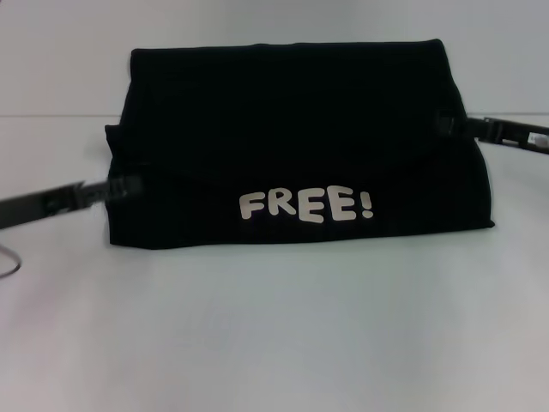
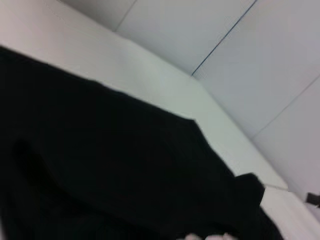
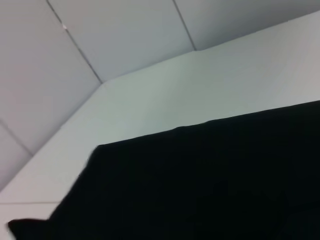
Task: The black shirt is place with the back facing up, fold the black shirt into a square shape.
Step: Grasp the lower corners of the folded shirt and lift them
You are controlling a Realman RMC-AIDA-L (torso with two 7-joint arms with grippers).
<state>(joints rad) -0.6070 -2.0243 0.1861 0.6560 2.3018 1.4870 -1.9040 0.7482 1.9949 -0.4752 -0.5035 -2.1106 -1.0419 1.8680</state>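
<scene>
Folded black shirt [image 1: 292, 142] between hands

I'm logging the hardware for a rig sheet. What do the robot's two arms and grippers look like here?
In the head view, both ends are thin, dark, bar-like pieces. The left gripper is black, on a dark grey link, with a thin dark cable looping below it at the picture's edge. The right gripper is black with a small pale label farther back. The wrist views show neither, except for a bit of the right arm at the right edge of the left wrist view.
</scene>
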